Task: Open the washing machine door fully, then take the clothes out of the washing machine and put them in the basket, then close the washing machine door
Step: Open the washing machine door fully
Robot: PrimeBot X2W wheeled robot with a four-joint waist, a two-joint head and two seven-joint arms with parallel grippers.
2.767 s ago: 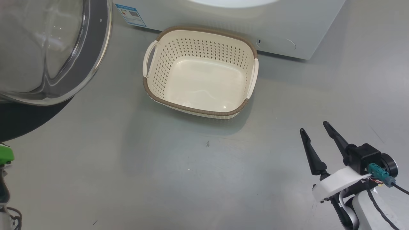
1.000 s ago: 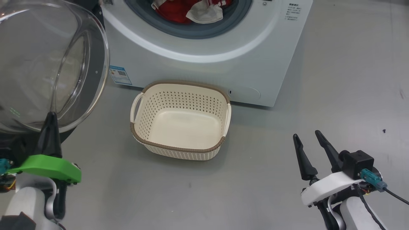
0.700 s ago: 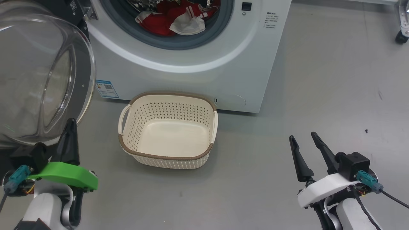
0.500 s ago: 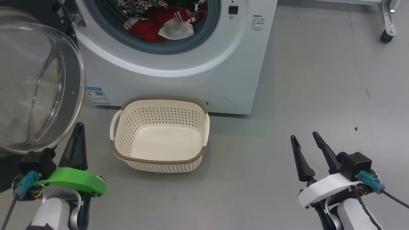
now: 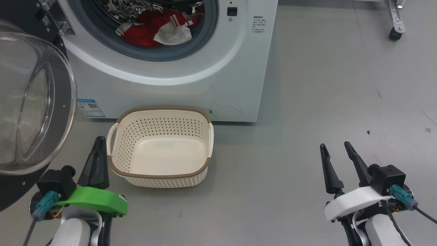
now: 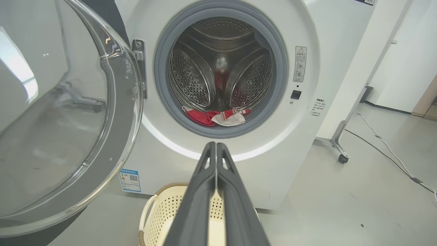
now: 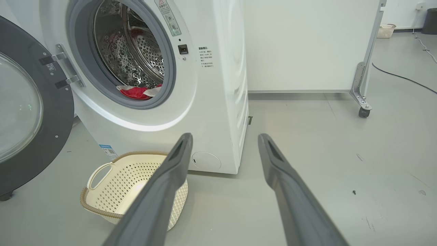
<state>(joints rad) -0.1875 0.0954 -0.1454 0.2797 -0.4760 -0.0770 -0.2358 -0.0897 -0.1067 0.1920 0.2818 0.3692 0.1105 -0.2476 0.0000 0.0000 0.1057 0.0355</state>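
Note:
The white washing machine (image 5: 191, 85) stands ahead with its round door (image 5: 30, 102) swung wide open to the left. Red and whitish clothes (image 5: 157, 29) lie at the bottom of the drum mouth, also seen as clothes (image 6: 216, 117) and clothes (image 7: 138, 91). The cream basket (image 5: 160, 176) sits on the floor just in front of the machine, with nothing in it. My left gripper (image 5: 99, 143) is shut, empty, just left of the basket. My right gripper (image 5: 336, 147) stands open and empty at the lower right, well away from the basket.
A white panel on a castor (image 7: 363, 112) stands right of the washing machine. A cable (image 6: 385, 152) runs over the grey floor (image 5: 307, 119) at the right. The open door (image 6: 68, 119) takes up the left side.
The head camera has tilted up and shifted, so the drum mouth and clothes have come into view. My left gripper has come into view beside the basket. The right gripper has moved up and sideways.

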